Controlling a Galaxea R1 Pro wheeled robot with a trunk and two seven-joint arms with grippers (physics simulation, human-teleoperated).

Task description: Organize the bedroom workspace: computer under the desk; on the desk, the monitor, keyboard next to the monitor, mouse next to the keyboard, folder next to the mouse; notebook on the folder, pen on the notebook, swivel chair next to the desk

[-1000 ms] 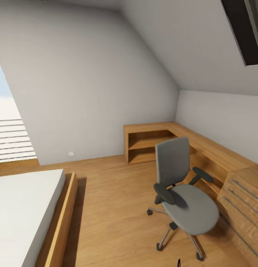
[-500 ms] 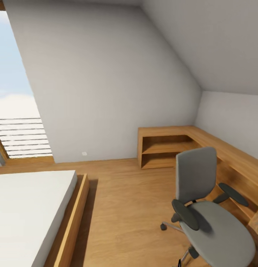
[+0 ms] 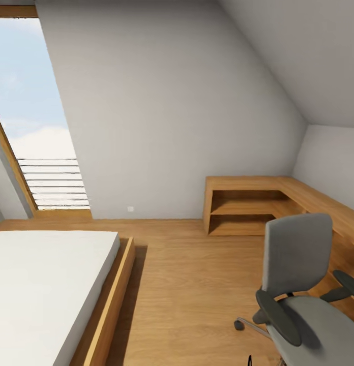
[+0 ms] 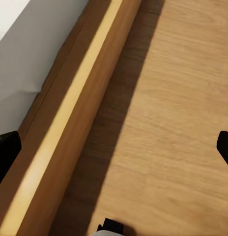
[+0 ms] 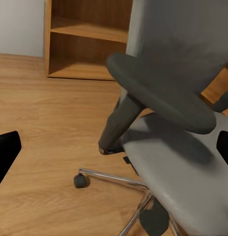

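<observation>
Bare-seated swivel chair (image 3: 304, 300) beside bed (image 3: 45, 290) — unlabelled.

The swivel chair (image 3: 304, 300) stands on the plank floor (image 3: 192, 284) between the bed (image 3: 50, 290) and low wooden cabinets (image 3: 258, 203)

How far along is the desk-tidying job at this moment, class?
Done: the chair seat shows bare grey with no folder on it, so that step may be finished. In hand: nothing; both the left gripper and right gripper stand open and empty. Left: the chair stands on the floor by low wooden shelves, with no black desk beside it.
</observation>
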